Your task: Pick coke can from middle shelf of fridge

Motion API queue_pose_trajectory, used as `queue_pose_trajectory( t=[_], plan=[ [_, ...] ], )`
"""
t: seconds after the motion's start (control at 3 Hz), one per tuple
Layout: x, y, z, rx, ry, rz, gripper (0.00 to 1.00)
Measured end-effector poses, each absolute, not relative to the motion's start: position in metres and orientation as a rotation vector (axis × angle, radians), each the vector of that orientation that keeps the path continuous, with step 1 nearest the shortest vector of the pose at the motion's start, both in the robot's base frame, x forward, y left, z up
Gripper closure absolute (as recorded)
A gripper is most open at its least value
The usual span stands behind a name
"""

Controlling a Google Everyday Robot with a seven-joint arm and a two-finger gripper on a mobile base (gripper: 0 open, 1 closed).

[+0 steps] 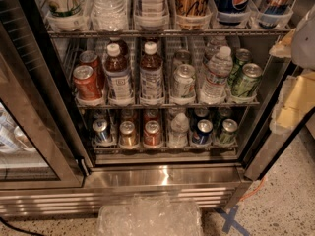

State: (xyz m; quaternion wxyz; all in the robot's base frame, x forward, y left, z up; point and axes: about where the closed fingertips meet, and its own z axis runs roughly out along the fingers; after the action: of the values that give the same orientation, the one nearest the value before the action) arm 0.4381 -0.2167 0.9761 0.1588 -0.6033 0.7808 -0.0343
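Observation:
The fridge (162,176) stands with its glass door (29,132) swung open to the left. The middle shelf (167,103) is a wire rack with low clear dividers. The coke can (86,82), red with a silver top, stands at the front of the leftmost lane, with a second red can (91,60) right behind it. My gripper (290,100) shows as a pale yellow and white shape at the right edge, outside the fridge and far right of the coke can.
On the middle shelf, two brown-drink bottles (151,73), a silver can (184,80), a water bottle (215,75) and green cans (246,80) fill the other lanes. The rack above holds drink cans and bottles. The lower rack (162,144) holds several cans. Crumpled clear plastic (150,218) lies on the floor.

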Motion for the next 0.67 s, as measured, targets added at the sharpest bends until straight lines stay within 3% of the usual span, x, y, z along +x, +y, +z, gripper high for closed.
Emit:
queue_pose_trajectory(
  t=[0.67],
  plan=[
    [0.434, -0.191, 0.962, -1.649, 2.225, 0.016, 0.0]
  ],
)
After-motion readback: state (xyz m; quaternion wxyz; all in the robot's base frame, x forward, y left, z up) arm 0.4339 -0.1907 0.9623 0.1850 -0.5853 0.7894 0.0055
